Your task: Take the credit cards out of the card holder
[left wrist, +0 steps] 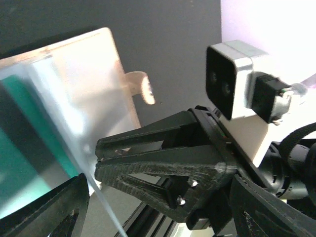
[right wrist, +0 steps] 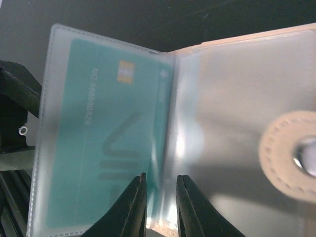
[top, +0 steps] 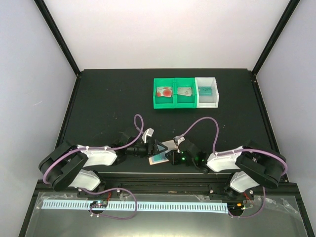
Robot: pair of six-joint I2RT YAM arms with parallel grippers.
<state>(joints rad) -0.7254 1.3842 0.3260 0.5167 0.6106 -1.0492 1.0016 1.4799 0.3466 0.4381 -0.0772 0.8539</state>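
Observation:
The card holder (top: 168, 144) lies open near the table's front edge, between both grippers. Up close, the card holder (right wrist: 237, 98) shows a frosted sleeve containing a teal credit card (right wrist: 103, 138) and a peach snap tab (right wrist: 291, 153). My right gripper (right wrist: 160, 197) has its jaws slightly apart at the sleeve's fold, at the holder's near edge. My left gripper (left wrist: 163, 217) stands wide open beside the holder (left wrist: 84, 74); one finger (left wrist: 54, 207) overlaps the teal card (left wrist: 24, 148). From above, the left gripper (top: 154, 147) and right gripper (top: 171, 155) face each other.
At the back stand two green bins (top: 174, 104) and a white bin (top: 207, 103). They contain a red-blotched card (top: 164, 91), a grey card (top: 185, 91) and a teal card (top: 206, 89). The right arm's wrist camera (left wrist: 232, 84) sits close in the left wrist view.

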